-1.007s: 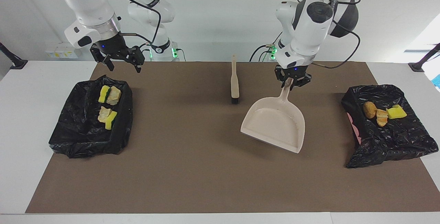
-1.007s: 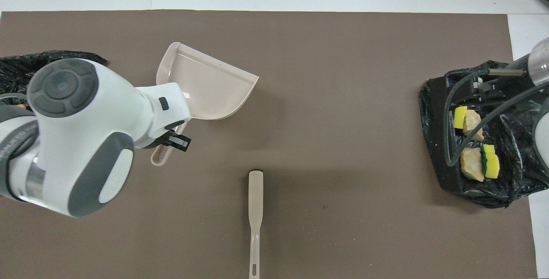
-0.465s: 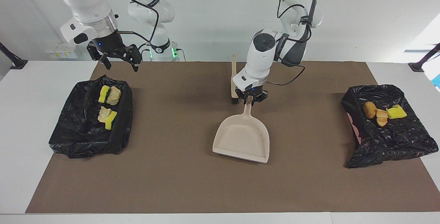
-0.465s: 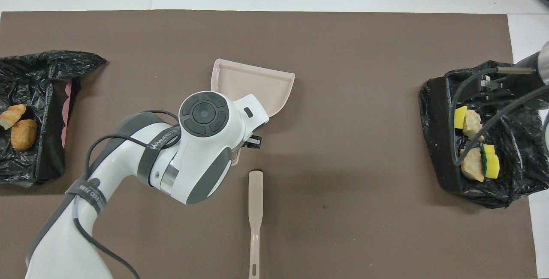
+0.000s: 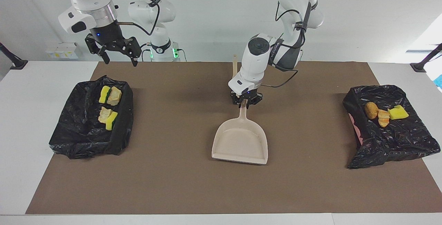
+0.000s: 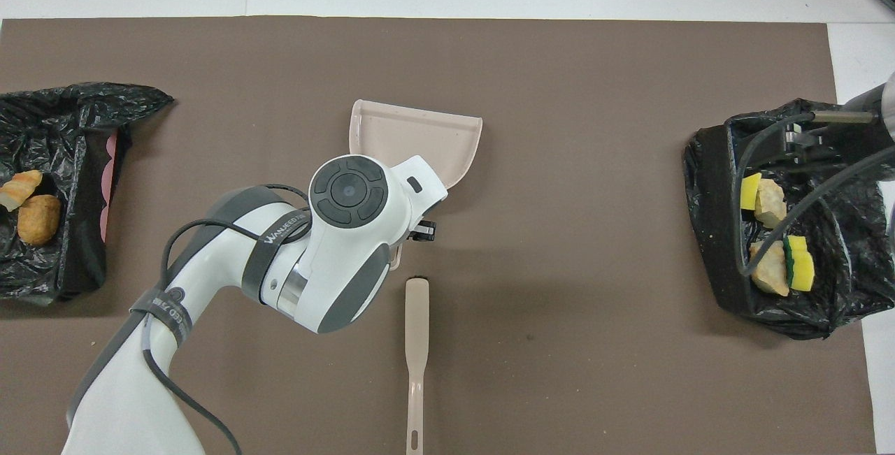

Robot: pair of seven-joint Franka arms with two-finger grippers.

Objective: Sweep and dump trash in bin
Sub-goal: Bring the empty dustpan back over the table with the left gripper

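Observation:
My left gripper [image 5: 246, 102] is shut on the handle of the beige dustpan [image 5: 240, 142], which lies low on the brown mat at the middle of the table with its mouth pointing away from the robots. In the overhead view the pan [image 6: 419, 135] shows past my left wrist. The trash lies in two black-bagged bins. Yellow sponge pieces and tan chunks [image 5: 109, 95] lie in the bin [image 5: 86, 145] at the right arm's end. Two brown chunks [image 5: 372, 110] and a yellow sponge piece [image 5: 398, 112] lie in the bin [image 5: 397, 145] at the left arm's end. My right gripper [image 5: 117, 55] is open and empty, up in the air over the mat's edge beside its bin.
The beige brush [image 6: 417, 343] lies on the mat, nearer to the robots than the dustpan, mostly hidden by my left arm in the facing view. The brown mat [image 5: 172, 183] covers most of the white table.
My left gripper carried the dustpan from near the left arm's end bin to the middle of the mat and lowered it flat. My right gripper rose a little.

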